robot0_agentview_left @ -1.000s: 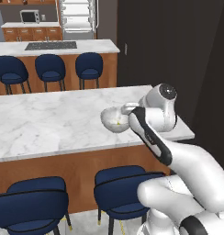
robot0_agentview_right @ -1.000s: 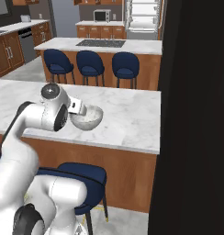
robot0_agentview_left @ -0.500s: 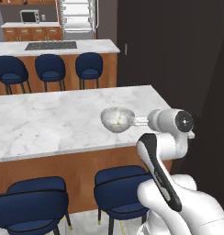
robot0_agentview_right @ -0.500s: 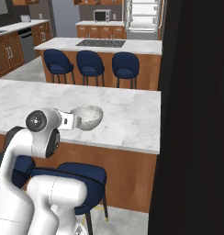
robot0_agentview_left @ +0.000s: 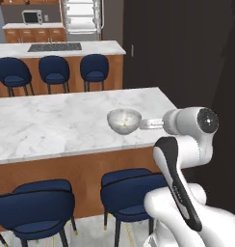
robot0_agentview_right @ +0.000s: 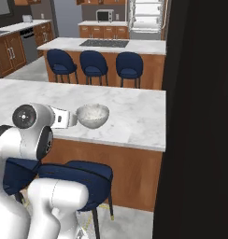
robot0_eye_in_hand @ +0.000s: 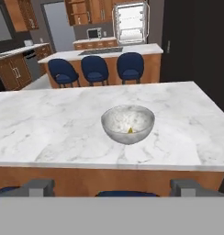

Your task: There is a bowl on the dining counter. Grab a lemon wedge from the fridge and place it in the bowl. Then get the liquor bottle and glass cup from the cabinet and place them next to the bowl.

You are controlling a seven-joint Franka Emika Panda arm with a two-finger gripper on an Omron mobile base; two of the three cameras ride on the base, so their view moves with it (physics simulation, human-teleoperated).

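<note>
bowl count: one bowl (robot0_eye_in_hand: 128, 124), wide, round, pale grey, mottled and glassy, upright on the desk (robot0_eye_in_hand: 49, 128).
bowl place: near the front edge of the desk, toward its right end, well short of the right corner.
bowl contents: one lemon wedge (robot0_eye_in_hand: 130, 130), tiny and yellow, lying at the bottom of the bowl; in the left base view it reads as a faint yellow spot inside the bowl (robot0_agentview_left: 124, 121).
desk count: one long white grey-veined marble desk on a brown wooden base; the bowl is the one thing standing on it.
end effector: one end effector (robot0_eye_in_hand: 114, 186), fingers (robot0_eye_in_hand: 39, 187) standing wide apart with nothing between them, held off the front edge of the desk, level with the bowl and facing it, apart from it.
island count: one marble-topped island (robot0_agentview_left: 57, 48) with a black cooktop (robot0_agentview_left: 54, 47), beyond the far edge of the desk.
stool count: three blue stools (robot0_agentview_left: 54, 70) along the island's near side; two more blue stools (robot0_agentview_left: 35, 205) under the front edge of the desk in the left base view.
fridge: one fridge (robot0_eye_in_hand: 130, 23) at the back wall, open, white shelved interior in sight; what sits on the shelves is too small to tell.
microwave: one microwave (robot0_eye_in_hand: 94, 33) on the back counter, left of the fridge.
</note>
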